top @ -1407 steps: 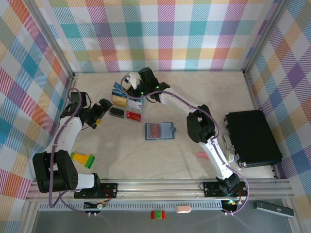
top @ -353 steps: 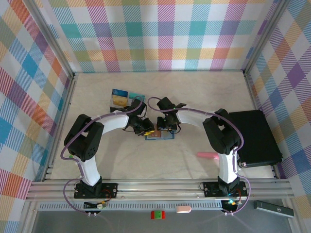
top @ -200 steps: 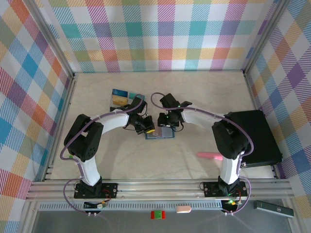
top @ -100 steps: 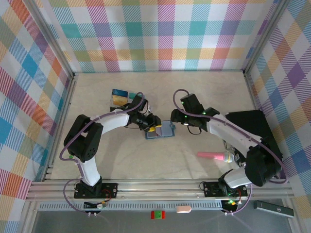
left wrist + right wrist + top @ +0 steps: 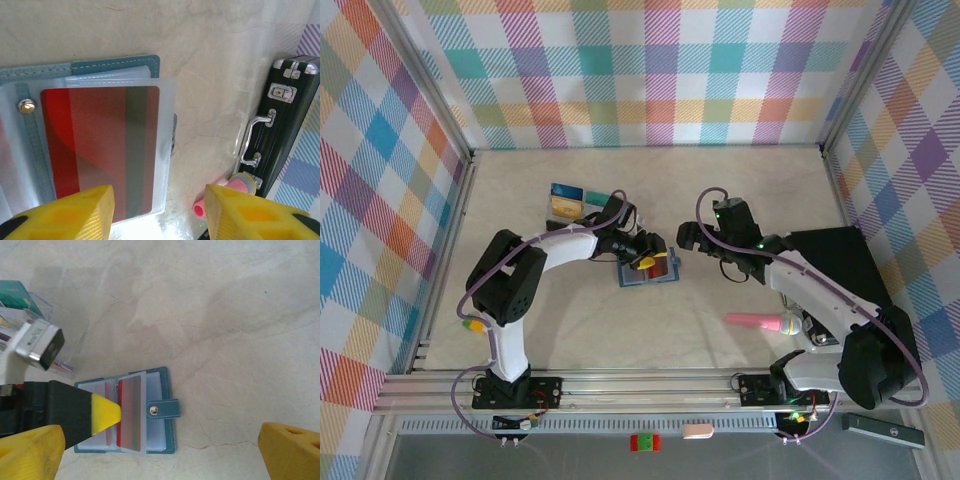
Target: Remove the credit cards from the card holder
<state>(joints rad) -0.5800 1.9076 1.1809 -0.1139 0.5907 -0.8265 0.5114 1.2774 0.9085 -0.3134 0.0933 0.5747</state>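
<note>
While the teal card holder point(image 5: 638, 280) lies open at the centre of the surface, a red card point(image 5: 100, 150) sits inside its clear sleeve. The left gripper point(image 5: 650, 262) hovers over it, jaws released, empty. The right gripper point(image 5: 682, 238), at the holder's 2 o'clock, has jaws spread wide, grasping nothing. More cards point(image 5: 570, 200) lie at 10 o'clock

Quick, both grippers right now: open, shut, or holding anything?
Left gripper: open, fingers apart over the red card sleeved in the card holder, holding nothing.
Right gripper: open wide, holding nothing.
</note>
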